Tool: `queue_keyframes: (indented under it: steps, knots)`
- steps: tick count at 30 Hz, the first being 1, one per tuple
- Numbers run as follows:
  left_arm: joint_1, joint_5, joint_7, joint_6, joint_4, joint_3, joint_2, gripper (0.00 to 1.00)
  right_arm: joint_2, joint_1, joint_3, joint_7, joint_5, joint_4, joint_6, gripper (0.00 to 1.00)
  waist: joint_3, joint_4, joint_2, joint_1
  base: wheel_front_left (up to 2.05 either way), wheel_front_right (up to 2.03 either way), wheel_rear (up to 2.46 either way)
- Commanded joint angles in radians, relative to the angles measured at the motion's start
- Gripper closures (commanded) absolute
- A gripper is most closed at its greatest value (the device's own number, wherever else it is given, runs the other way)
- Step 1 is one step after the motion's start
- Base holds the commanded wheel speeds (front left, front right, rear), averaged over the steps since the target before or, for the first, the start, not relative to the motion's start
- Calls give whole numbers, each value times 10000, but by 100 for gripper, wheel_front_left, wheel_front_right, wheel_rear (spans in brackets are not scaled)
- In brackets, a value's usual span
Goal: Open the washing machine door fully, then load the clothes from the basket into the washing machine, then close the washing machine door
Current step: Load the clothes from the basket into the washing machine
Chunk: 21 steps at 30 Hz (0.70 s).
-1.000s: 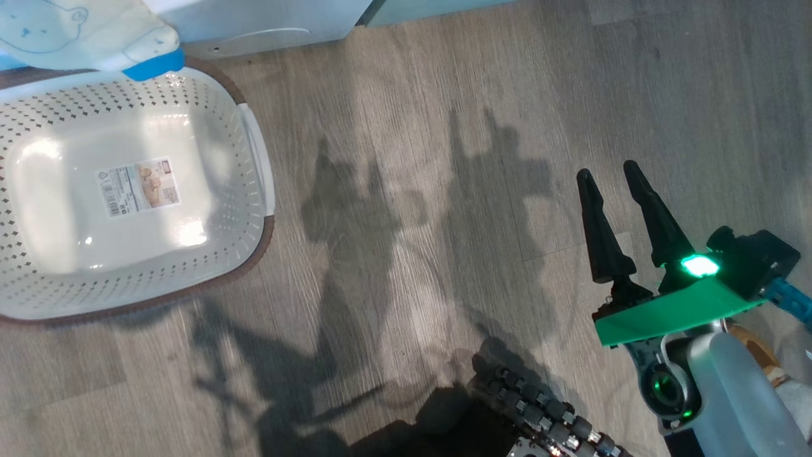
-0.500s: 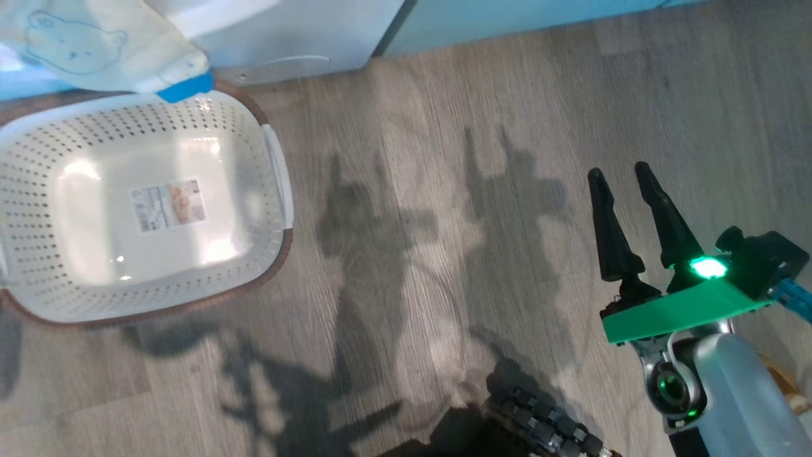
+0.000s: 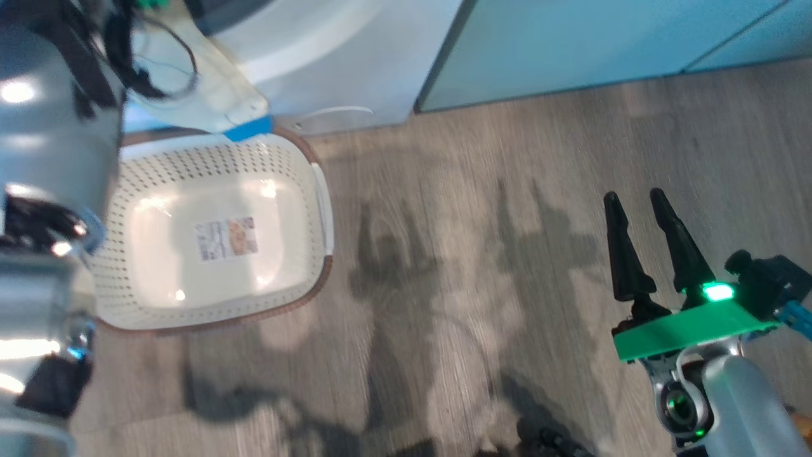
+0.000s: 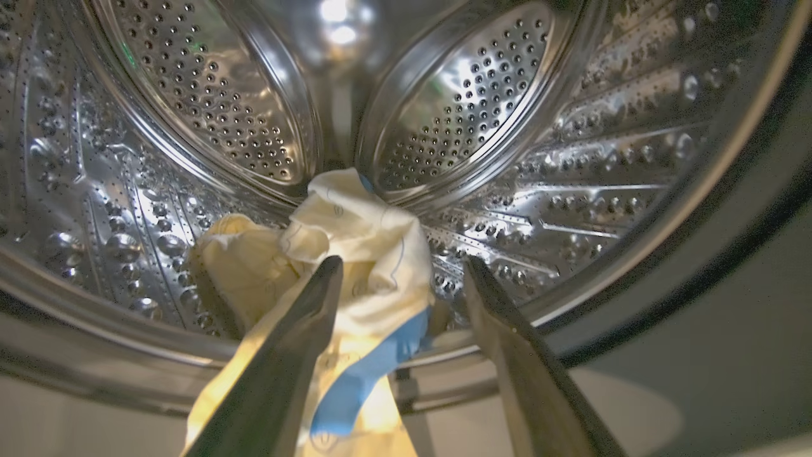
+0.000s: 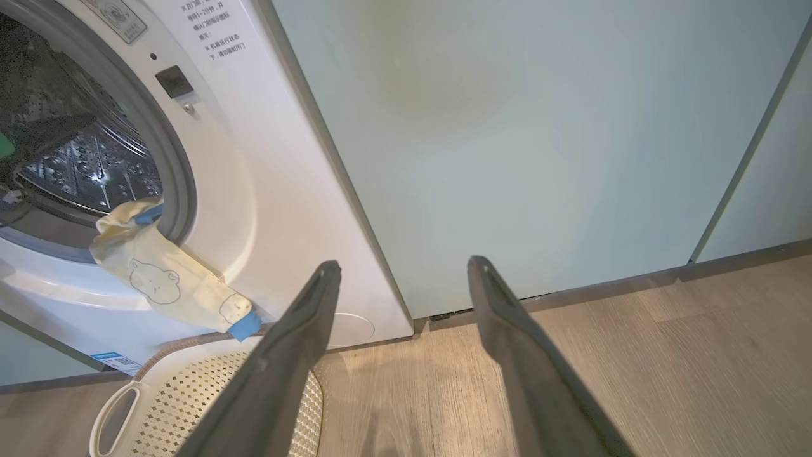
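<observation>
The drum (image 4: 482, 95) of the washing machine (image 5: 279, 209) is shiny steel with many small holes; its front is smooth and white. The clothes (image 4: 361, 247) are soft matt cloth. The basket (image 3: 190, 168) is perforated cream plastic, its base glossy, with a paper label (image 3: 226, 238). The floor (image 3: 507, 158) looks like matt grained wood.

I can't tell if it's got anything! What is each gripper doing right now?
Left gripper: open, the soft pale yellow cloth with a blue cuff lying loose between its fingers.
Right gripper: open, holding nothing.
</observation>
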Motion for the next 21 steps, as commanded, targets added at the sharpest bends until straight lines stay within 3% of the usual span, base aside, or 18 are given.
queue_keyframes:
  steps: [1, 21]
  knots:
    - [253, -86, -126, -65, -381, -21, 200, 0, -62, 207, 29, -96, -114, -227, 46, 0, -417, 272, -1, 1, 0, 0, 0]
    - [6141, -997, -174, -259, -4501, 495, -262, 0, -241, 1407, -492, -96, -369, -178, 46, 0, -2464, 1148, -1, 1, 0, 0, 0]
